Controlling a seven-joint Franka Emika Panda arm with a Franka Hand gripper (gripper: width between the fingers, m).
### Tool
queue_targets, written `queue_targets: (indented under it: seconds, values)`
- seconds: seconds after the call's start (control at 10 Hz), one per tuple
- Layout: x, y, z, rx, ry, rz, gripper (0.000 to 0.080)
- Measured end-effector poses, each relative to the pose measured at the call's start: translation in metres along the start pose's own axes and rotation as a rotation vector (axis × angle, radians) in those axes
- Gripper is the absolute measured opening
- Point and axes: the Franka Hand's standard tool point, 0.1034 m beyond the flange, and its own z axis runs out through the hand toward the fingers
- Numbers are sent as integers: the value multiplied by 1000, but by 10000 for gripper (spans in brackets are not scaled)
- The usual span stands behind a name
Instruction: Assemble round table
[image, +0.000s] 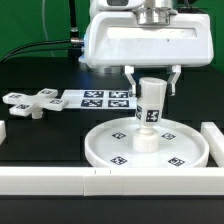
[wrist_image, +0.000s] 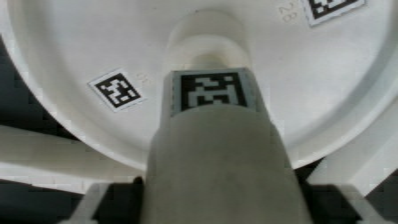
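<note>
The large rimmed round disc (image: 147, 148) lies flat on the black table, tags up. The short thick cylinder post (image: 150, 110) stands upright on the disc's middle. My gripper (image: 151, 82) is shut on a separate tagged cylinder at the post's top, one finger on each side. In the wrist view the held cylinder (wrist_image: 214, 130) fills the middle, with a tag on its side, and runs down towards the post beneath it; the black pads (wrist_image: 121, 195) press its sides. The small cross-shaped foot (image: 29, 102) lies apart, on the table at the exterior view's left.
The marker board (image: 97, 98) lies flat behind the disc, between it and the foot. Long white border bars run along the front edge (image: 60, 179) and the exterior view's right side (image: 214, 142). A short white bar end (image: 3, 132) shows at the left edge.
</note>
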Motion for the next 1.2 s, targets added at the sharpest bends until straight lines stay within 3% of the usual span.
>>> queue_targets:
  seconds: [1.0, 1.1, 1.2]
  values:
    - [-5, 2, 5, 7, -38, 27, 409]
    - [-5, 3, 5, 7, -37, 23, 577]
    - [-3, 4, 3, 4, -30, 12, 627]
